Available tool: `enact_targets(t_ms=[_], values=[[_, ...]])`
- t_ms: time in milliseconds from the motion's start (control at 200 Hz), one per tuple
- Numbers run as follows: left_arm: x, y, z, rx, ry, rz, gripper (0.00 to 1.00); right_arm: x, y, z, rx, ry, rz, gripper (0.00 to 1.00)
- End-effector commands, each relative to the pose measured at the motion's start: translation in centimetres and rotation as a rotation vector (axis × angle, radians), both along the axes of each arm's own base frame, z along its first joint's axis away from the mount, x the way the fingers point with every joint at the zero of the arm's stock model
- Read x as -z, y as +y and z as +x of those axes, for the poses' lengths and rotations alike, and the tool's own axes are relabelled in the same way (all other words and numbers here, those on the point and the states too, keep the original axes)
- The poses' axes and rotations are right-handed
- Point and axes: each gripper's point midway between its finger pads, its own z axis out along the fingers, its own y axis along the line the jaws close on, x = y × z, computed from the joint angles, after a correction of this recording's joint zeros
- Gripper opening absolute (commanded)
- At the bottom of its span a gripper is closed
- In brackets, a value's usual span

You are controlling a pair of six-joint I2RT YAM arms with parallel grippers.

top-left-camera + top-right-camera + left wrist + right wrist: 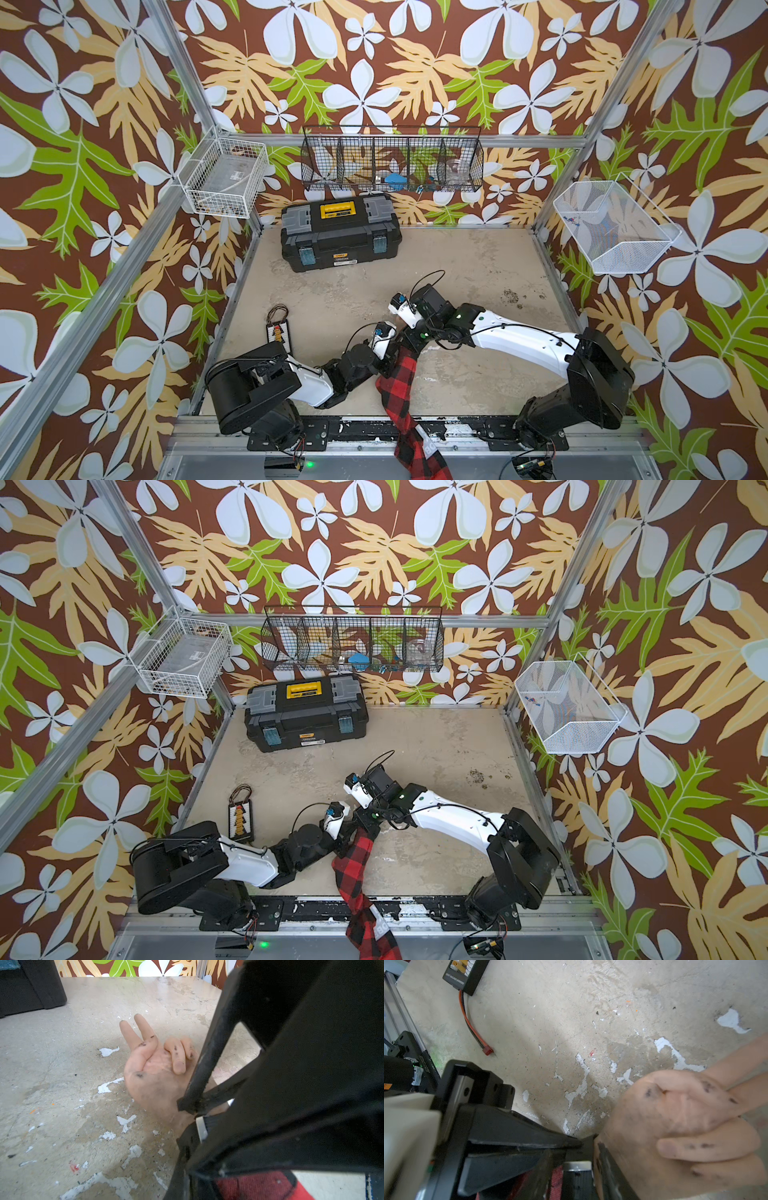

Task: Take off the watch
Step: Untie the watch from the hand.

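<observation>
Count: one watch (610, 1165), one dummy hand (153, 1076), two grippers. Watch on hand's wrist, just beside closed left gripper (188, 1106). Right gripper (411, 343) state: part open.

Clad in glossy white shells on the black-jointed left arm (312, 384) and its twin right arm (519, 340) — bulky black motor housings (249, 390) at base and elbow. Looped with thin black cables (430, 275); capped with white, blue-tipped camera blocks (383, 333). Ends in the matte black left end effector (394, 354).
</observation>
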Motion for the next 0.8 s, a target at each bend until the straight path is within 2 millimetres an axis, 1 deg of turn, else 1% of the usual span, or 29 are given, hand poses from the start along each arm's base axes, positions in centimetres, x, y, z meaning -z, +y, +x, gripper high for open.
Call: enact_targets(t_ms=[0,180,300,545,691,796], values=[[-2.8,-0.7,0.3,0.011,-0.063,-0.094,0.00,0.6,-0.2,-0.7,-0.046,0.009,-0.030,0.41],[-3.1,-0.5,0.3,0.004,-0.071,-0.100,0.00,1.6,-1.0,-0.8,-0.058,0.004,-0.086,0.41],[-3.5,-0.4,0.2,0.003,-0.078,-0.110,0.00,2.3,-1.5,-0.5,-0.043,-0.008,-0.127,0.41],[-4.0,-0.4,0.0,0.013,-0.086,-0.133,0.00,3.3,-0.7,-1.2,-0.079,0.003,-0.141,0.42],[-4.5,0.1,-0.3,0.009,-0.098,-0.176,0.00,3.2,-1.1,-0.6,-0.024,-0.032,-0.122,0.42],[-5.0,0.3,-0.8,0.026,-0.113,-0.210,0.00,3.1,-1.1,-0.7,-0.008,-0.028,-0.075,0.42]])
